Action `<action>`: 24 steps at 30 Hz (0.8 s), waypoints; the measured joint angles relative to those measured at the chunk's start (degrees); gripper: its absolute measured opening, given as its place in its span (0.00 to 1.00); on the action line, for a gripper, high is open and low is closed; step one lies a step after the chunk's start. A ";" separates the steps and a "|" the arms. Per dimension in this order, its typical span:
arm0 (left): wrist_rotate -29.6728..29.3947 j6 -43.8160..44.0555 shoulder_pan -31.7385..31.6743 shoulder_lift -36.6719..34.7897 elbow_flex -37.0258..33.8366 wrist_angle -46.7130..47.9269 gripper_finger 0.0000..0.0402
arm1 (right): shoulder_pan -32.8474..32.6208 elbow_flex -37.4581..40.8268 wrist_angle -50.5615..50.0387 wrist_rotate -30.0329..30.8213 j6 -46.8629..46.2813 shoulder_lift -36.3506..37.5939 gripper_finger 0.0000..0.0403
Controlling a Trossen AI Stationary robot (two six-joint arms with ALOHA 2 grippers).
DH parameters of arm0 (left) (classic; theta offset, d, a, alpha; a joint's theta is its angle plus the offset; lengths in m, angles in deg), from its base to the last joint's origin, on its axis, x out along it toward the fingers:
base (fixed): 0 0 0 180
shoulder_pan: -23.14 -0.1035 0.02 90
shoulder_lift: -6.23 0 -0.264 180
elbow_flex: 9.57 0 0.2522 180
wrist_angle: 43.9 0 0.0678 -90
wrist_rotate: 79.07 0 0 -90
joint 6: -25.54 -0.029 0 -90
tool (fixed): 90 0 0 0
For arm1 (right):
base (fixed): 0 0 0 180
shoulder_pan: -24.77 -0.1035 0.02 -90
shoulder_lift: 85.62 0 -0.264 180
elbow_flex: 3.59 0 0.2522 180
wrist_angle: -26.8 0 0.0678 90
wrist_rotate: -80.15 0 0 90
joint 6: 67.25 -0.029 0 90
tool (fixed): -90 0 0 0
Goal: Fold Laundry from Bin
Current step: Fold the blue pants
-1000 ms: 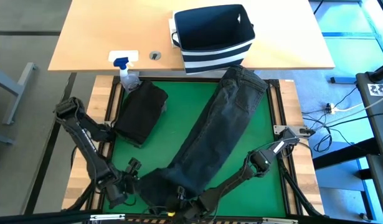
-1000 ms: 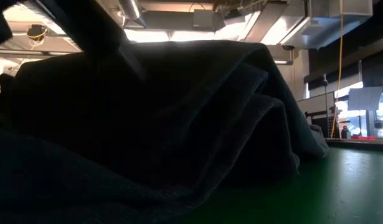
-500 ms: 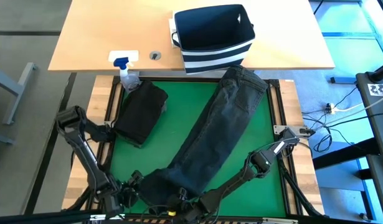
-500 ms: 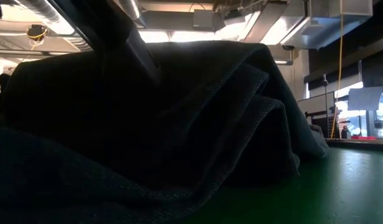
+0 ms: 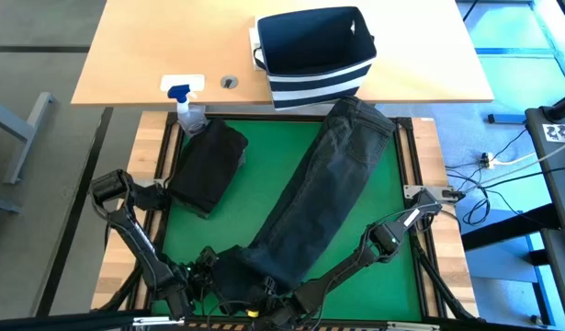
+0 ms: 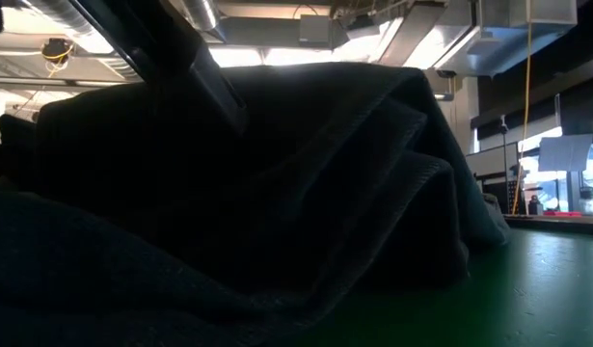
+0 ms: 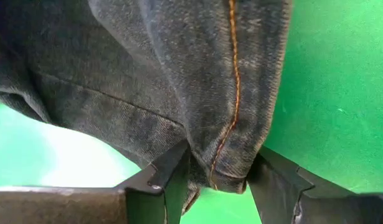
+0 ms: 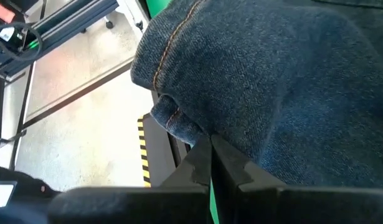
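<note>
A: Jeans (image 5: 314, 198)?
B: Stretched diagonally across green tabletop (image 5: 254, 198), below bin (image 5: 314, 55).
A: Pincers?
B: Left pincer (image 7: 219, 177) spread around hem; right pincer (image 8: 210, 163) pressed together, pinching denim edge.

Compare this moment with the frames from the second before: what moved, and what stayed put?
The left gripper has come down onto the jeans, and its fingers now straddle the jeans' hem. The near fold of denim has risen slightly in the low view. The right gripper stays shut on the jeans' near end. The folded black garment, the bin and the spray bottle have not moved.
</note>
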 joint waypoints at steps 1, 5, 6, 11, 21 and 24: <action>-0.23 -1.20 -0.32 0.02 -0.02 -0.44 0.37 | 0.00 0.00 -0.04 -0.39 0.18 0.00 0.00; 0.52 -6.27 -2.02 0.12 -0.34 -2.51 0.36 | 0.00 0.00 -0.16 -0.80 0.43 0.00 0.00; 1.55 -7.61 -2.59 0.08 -0.90 -3.52 0.34 | 0.00 0.00 -0.14 -0.80 0.48 0.00 0.00; 4.92 -10.49 -4.65 -0.45 -3.67 -7.37 0.21 | -0.02 0.00 -0.19 -0.80 0.96 0.02 0.00; 5.78 -5.65 -3.64 -1.21 -3.77 -7.40 0.02 | -0.03 -0.02 -0.20 0.86 5.32 0.50 0.00; 8.25 0.91 -2.20 -4.60 -4.16 -5.02 0.02 | -0.20 -0.03 0.00 2.26 6.86 1.96 0.00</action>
